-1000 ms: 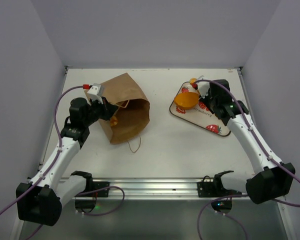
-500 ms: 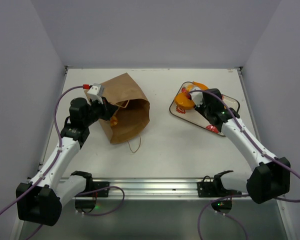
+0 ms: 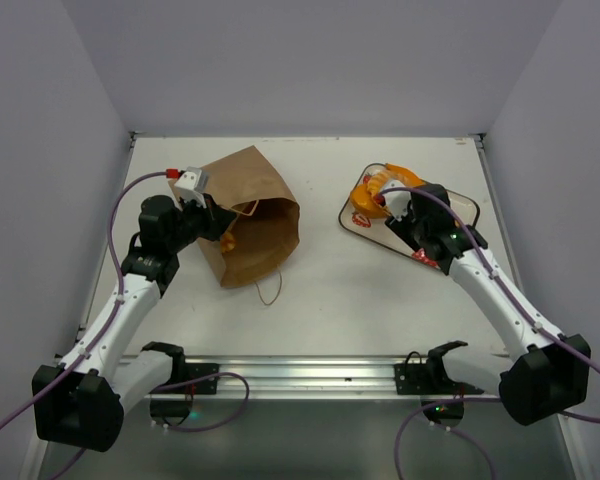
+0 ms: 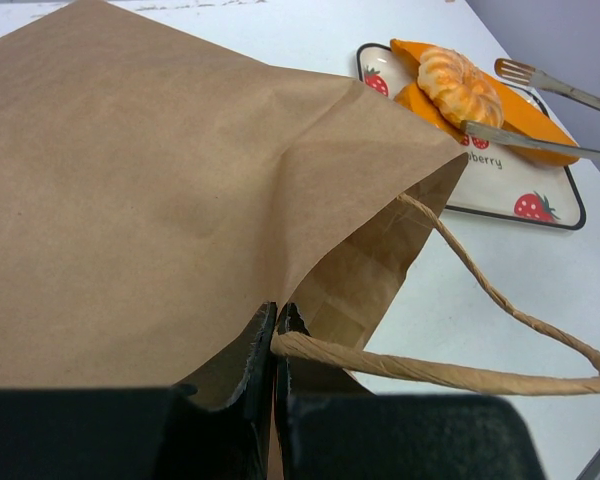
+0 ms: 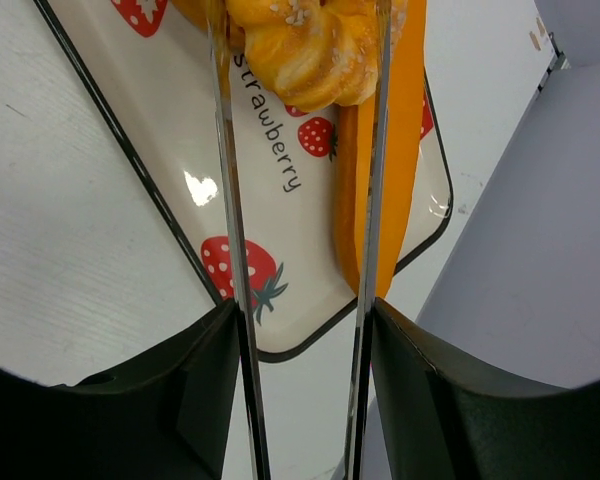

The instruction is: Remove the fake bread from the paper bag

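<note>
The fake bread (image 4: 458,85) lies on the strawberry tray (image 4: 500,190), between the parted arms of the metal tongs in the right gripper (image 4: 483,98). Bare table (image 3: 330,280) separates this tray from the paper bag (image 4: 160,180), whose rim the left gripper (image 4: 275,330) pinches.

White table (image 3: 330,300) (lilac-grey walls (image 3: 310,60))

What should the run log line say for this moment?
left gripper: shut on paper bag rim | right gripper: holding metal tongs straddling fake bread | fake bread: out of bag, on orange pieces on strawberry tray
</note>
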